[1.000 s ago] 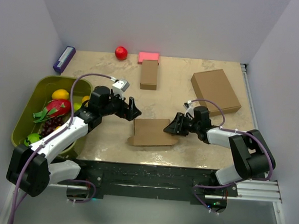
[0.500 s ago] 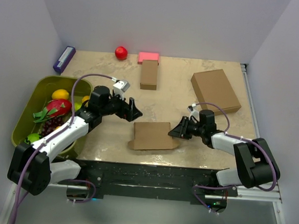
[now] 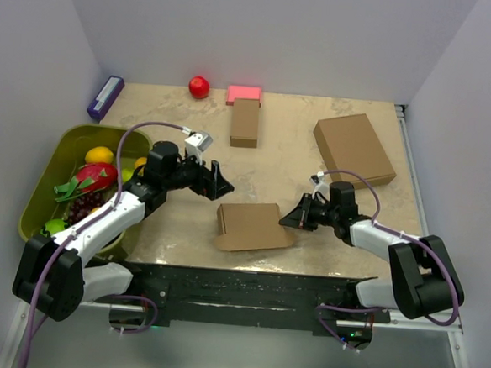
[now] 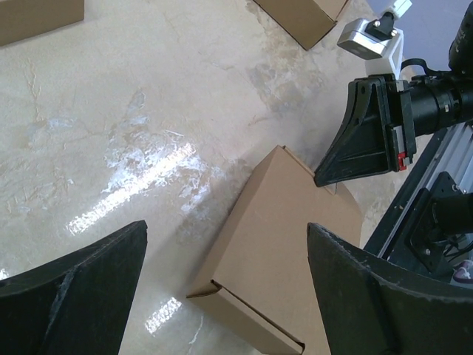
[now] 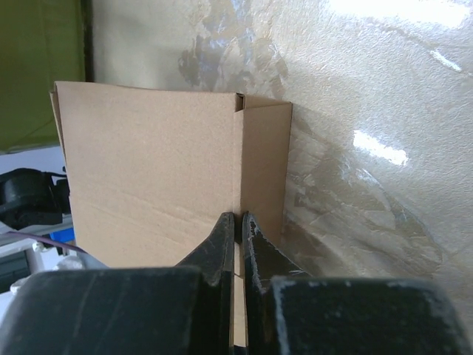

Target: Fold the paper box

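Observation:
The paper box (image 3: pixel 251 226) lies flat and low on the marble table near the front edge, between both arms. It also fills the left of the right wrist view as the paper box (image 5: pixel 148 170) and lies under the left wrist camera as the paper box (image 4: pixel 288 237). My right gripper (image 3: pixel 287 221) is at the box's right edge, its jaws pressed together with a thin strip of cardboard between them; in its own view the right gripper (image 5: pixel 238 218) meets the box's side seam. My left gripper (image 3: pixel 222 182) hovers open just above the box's far left corner, with nothing between the wide jaws of the left gripper (image 4: pixel 225 229).
A green tub (image 3: pixel 63 138) of fruit stands at the left. A larger brown box (image 3: pixel 354 149) sits back right and a narrow brown box (image 3: pixel 245 122) back centre, with a pink block (image 3: pixel 244 93), a red ball (image 3: pixel 199 86) and a purple item (image 3: pixel 105 97) along the far wall.
The right gripper has closed and drawn back to the right and toward the front. The paper box shifted and turned slightly with it. The left arm has barely moved.

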